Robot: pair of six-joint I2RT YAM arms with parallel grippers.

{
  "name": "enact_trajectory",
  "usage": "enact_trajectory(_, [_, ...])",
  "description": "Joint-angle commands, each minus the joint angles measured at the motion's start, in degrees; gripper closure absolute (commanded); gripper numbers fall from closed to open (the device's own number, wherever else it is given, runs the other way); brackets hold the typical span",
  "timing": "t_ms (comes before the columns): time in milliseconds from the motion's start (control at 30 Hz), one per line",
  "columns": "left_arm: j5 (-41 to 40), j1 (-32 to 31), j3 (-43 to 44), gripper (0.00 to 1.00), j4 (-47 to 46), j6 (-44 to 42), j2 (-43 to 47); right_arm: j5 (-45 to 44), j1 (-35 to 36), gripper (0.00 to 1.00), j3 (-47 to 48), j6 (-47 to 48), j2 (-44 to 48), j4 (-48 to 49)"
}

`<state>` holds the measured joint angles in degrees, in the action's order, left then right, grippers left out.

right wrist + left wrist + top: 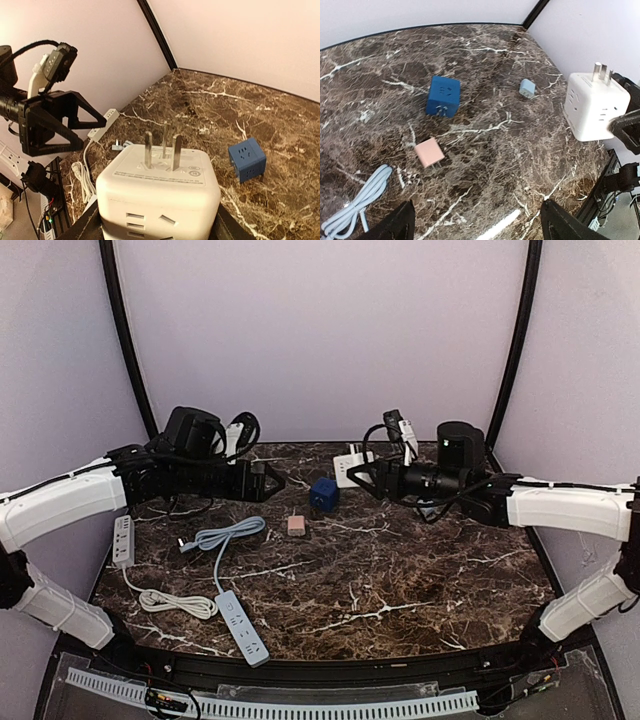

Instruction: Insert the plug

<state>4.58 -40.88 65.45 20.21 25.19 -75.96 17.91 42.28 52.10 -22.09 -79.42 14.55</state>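
Brown marble table [400, 580], white-veined, sits inside pale lilac walls [320, 330]. Your left gripper [277, 482] hangs spread and empty near 11 o'clock; at 12 o'clock your right gripper [352, 475] clamps the white cube plug [160, 190] above the marble, its prongs [162, 147] standing upright.

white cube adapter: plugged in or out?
Out. The right claw holds the white cube adapter, its three prongs bare and pointing up, in no socket.
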Motion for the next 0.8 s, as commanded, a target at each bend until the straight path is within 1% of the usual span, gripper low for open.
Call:
enact_trajectory(0, [-1.0, -2.7, -0.7, 0.13, -7.2, -3.3, -0.1, -0.5, 0.4, 0.58, -0.3, 1.6, 2.0, 8.7])
enact_trajectory(100, [-1.5, -3.3, 0.8, 0.13, -7.7, -4.2, -1.6, -0.9, 0.4, 0.59, 0.0, -1.0, 2.5, 9.4])
enact_trajectory(133, [-1.6, -3.4, 1.0, 0.13, -8.2, -4.7, -1.8, -0.8, 0.4, 0.6, 0.0, -3.2, 2.8, 10.7])
enact_trajectory(200, [-2.0, -3.7, 1.4, 0.13, -9.2, -5.3, -2.1, -3.3, 0.4, 0.61, 0.5, -8.0, 2.8, 12.3])
enact_trajectory(300, [-3.1, -4.3, 1.2, 0.13, -11.7, -6.7, -1.7, -11.3, 0.4, 0.61, 3.3, -16.1, 2.0, 8.7])
enact_trajectory(400, [-4.8, -5.2, -0.4, 0.13, -15.1, -9.7, -0.9, -15.2, 0.3, 0.62, 4.3, -21.8, 2.2, 8.2])
enact_trajectory(500, [-7.0, -5.8, -1.4, 0.11, -19.2, -13.2, -0.6, -20.9, -0.1, 0.61, 6.3, -27.7, 2.6, 3.7])
enact_trajectory(667, [-9.6, -5.9, 2.5, 0.1, -18.2, -15.4, -3.9, -23.7, -1.0, 0.63, 8.1, -39.4, 3.1, -0.7])
enact_trajectory(767, [-10.9, -5.9, 4.0, 0.02, -18.5, -15.3, -5.1, -24.5, -1.3, 0.64, 9.2, -46.1, 2.9, -3.6])
